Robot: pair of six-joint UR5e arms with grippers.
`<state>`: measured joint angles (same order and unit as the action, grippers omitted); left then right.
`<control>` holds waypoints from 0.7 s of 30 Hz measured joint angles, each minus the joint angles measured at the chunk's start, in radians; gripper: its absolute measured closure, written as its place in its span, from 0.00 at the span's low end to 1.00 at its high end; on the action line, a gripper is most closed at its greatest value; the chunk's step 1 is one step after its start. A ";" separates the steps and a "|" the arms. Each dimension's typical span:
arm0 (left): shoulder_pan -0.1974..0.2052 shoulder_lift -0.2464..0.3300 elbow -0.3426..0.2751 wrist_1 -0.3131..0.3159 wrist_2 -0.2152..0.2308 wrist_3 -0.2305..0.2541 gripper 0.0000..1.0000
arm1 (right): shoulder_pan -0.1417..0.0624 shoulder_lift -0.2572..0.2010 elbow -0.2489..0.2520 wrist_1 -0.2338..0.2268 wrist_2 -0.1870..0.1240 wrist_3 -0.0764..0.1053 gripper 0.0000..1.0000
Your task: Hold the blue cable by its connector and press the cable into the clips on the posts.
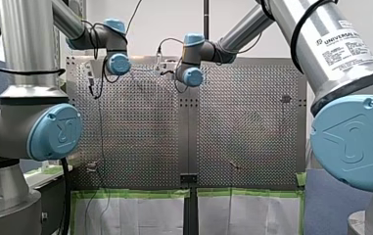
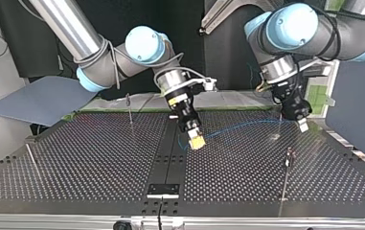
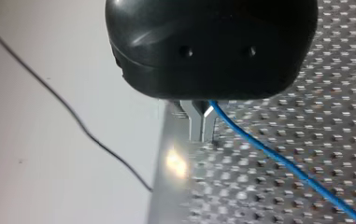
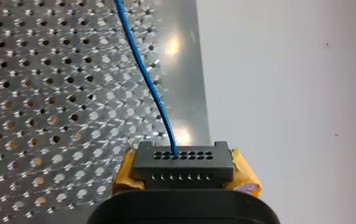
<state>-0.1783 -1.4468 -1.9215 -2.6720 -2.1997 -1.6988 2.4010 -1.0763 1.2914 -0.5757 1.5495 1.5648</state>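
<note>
Nearby, thin posts (image 2: pixel 129 109) either side of the blue cable (image 2: pixel 233 126).

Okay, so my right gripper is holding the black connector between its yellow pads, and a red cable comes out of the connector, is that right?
Not quite: it is a blue cable, not a red one. The right wrist view shows it leaving a hole in the black connector, which the right gripper holds between its yellow pads.

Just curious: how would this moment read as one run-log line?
right gripper: shut on black rectangular connector | left gripper: shut on thin blue cable | cable: strung between grippers
</note>
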 joint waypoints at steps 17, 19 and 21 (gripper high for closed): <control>0.027 0.037 0.051 -0.055 0.060 0.005 1.00 | 0.005 0.001 -0.059 0.008 -0.005 0.005 1.00; 0.032 0.025 0.061 -0.055 0.068 0.004 1.00 | 0.005 0.001 -0.066 0.008 -0.005 0.005 1.00; 0.038 0.013 0.072 -0.055 0.075 0.001 1.00 | 0.005 0.001 -0.072 0.008 -0.005 0.005 1.00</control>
<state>-0.1401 -1.4341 -1.8493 -2.7266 -2.1243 -1.6976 2.4060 -1.0749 1.2192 -0.5674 1.5448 1.5701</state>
